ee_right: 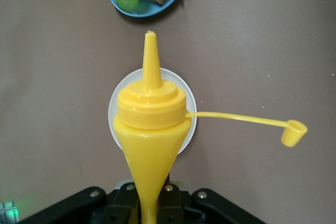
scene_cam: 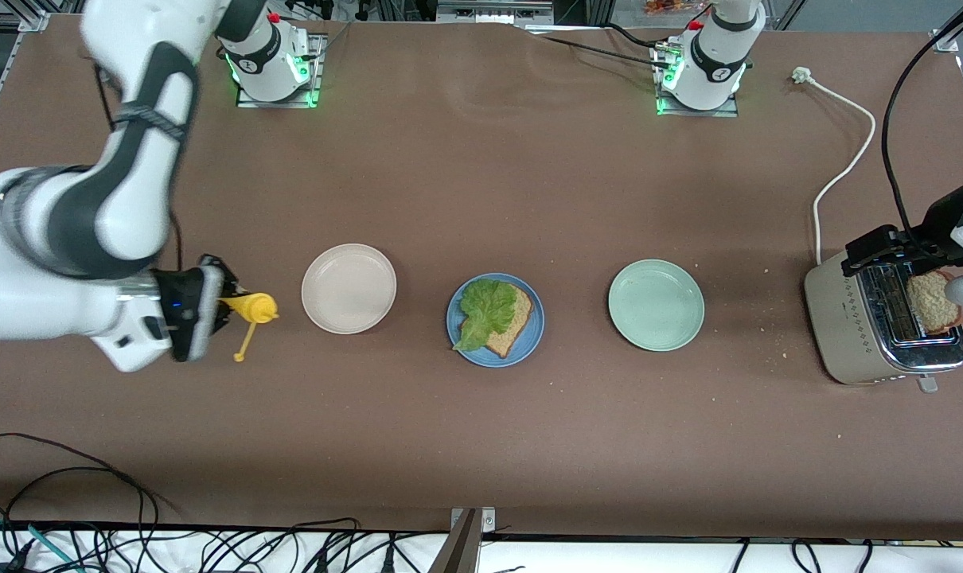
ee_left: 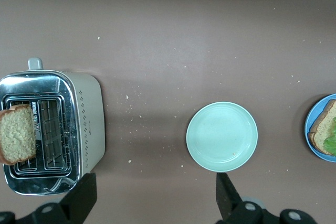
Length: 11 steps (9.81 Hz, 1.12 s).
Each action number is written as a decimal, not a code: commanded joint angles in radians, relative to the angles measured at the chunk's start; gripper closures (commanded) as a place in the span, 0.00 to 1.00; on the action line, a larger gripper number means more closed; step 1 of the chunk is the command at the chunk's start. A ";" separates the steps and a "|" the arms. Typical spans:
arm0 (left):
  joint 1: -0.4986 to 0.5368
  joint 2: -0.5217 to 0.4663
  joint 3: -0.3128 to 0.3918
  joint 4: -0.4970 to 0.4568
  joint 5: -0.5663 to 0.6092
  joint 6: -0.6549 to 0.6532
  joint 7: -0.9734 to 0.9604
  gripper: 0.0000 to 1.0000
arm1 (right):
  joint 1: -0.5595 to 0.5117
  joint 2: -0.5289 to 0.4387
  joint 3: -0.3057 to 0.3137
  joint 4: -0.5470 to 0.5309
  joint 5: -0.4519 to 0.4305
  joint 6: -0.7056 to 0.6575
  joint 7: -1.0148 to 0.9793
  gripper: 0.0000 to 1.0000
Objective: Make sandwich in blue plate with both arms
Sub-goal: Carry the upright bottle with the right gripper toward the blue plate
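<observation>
Even overhead light falls soft on my bench [scene_cam: 481, 446], shadows faint, glare on the toaster [ee_left: 31, 85], my upper-left arm blurred.

I'm scanning for anything readable and coming up short. The two arm bases [scene_cam: 274, 56] each carry a small round dark emblem, but I can't make out a letter or brand in it. The toaster [scene_cam: 847, 318] has a dotted pattern on its side and some tiny marks by it in the left wrist view, too small for me to read. The yellow bottle [ee_right: 152, 129] is plain, and the plates show no print.
</observation>
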 commanded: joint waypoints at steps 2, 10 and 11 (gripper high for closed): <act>-0.001 -0.004 0.004 0.015 -0.016 -0.019 0.016 0.00 | 0.269 0.036 -0.041 0.003 -0.240 0.175 0.169 0.89; -0.001 -0.004 0.004 0.015 -0.016 -0.019 0.016 0.00 | 0.519 0.124 0.154 -0.001 -0.737 0.366 0.463 0.89; -0.001 -0.004 0.006 0.015 -0.016 -0.019 0.016 0.00 | 0.521 0.124 0.177 -0.001 -0.765 0.366 0.488 0.89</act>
